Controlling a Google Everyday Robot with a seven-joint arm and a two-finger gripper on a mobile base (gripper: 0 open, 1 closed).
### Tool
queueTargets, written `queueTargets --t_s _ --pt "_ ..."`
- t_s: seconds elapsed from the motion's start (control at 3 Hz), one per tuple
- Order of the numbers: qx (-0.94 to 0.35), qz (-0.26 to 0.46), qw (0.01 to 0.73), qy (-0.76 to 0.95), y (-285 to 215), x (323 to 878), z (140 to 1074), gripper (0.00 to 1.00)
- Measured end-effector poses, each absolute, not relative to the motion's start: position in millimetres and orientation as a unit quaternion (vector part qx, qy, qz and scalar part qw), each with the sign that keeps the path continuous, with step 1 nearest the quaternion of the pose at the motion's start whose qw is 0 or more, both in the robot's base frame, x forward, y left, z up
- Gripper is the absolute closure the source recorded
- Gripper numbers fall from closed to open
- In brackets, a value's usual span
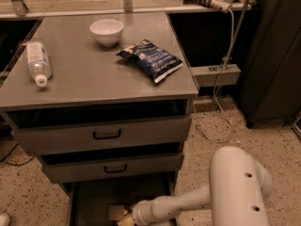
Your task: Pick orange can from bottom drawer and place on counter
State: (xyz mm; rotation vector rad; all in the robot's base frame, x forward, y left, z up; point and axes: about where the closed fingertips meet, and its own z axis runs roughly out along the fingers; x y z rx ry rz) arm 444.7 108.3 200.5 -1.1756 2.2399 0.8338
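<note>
The bottom drawer is pulled out under the cabinet, dark inside, at the lower edge of the camera view. The orange can shows as a small golden-tan shape at the drawer's front, partly cut off by the frame edge. My gripper is down inside the drawer right beside the can, at the end of the white forearm that reaches in from the right. Whether it touches the can is not clear. The counter is the grey cabinet top above.
On the counter lie a clear plastic bottle at the left, a white bowl at the back and a blue chip bag at the right. Two closed grey drawers sit above. A cable and a dark cabinet stand to the right.
</note>
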Motion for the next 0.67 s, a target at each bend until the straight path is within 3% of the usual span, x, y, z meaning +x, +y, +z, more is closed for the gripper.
queueTargets --t_s 0.67 --pt "-0.437 0.285 0.264 0.811 75.4 392.1 284.8 1.00"
